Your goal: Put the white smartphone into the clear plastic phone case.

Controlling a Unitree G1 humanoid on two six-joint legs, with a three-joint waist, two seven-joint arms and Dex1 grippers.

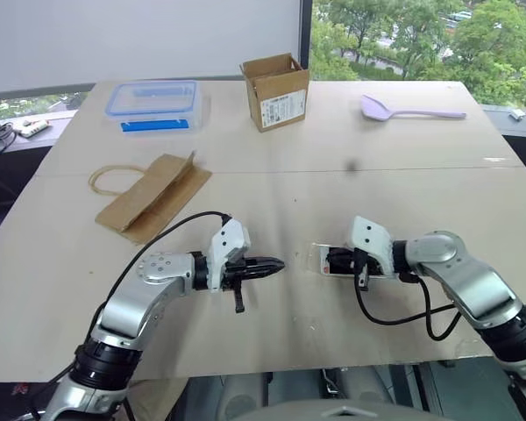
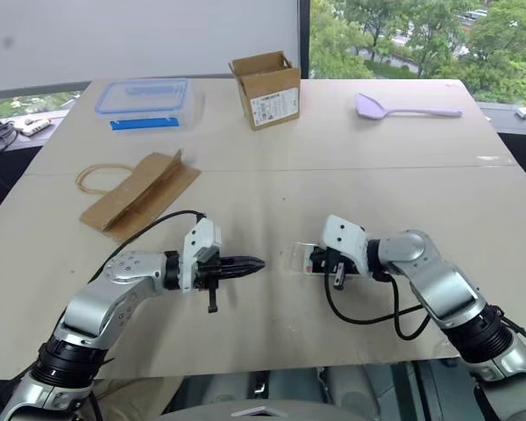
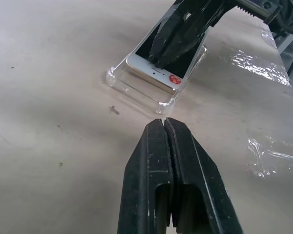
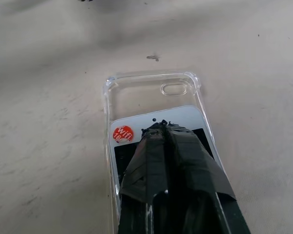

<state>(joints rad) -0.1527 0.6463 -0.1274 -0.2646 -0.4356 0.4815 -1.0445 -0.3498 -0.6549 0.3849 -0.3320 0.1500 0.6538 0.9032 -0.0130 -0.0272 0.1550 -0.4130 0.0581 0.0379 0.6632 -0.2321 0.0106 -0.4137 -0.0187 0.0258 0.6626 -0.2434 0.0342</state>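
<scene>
1. Step in hand: seating the phone. The white phone (image 4: 156, 122) lies partly inside the clear case (image 4: 151, 85) on the table (image 1: 333, 193), in front of the right arm. Its top end stops short of the case's camera-hole end, so bare case floor shows ahead of it. From the left wrist view the phone looks tilted, one end riding above the rim.
2. Right gripper (image 4: 162, 127): fingers pressed together, tips resting on the phone's screen near its top end. It is pushing, not grasping.
3. Left gripper (image 3: 164, 124): fingers closed on nothing, hanging just above the table, pointing at the case's near corner, close but apart from it.
4. Next move, my judgement: slide the phone forward to the case's end, then press it flat. The case probably needs bracing, or it will skid.
5. Around: clear wrap (image 3: 271, 156) lies beside the case. Paper bag (image 1: 153, 197), blue-lidded box (image 1: 153, 101), cardboard box (image 1: 276, 92) and lilac spoon (image 1: 408, 110) sit well apart. Nothing blocks the way.
</scene>
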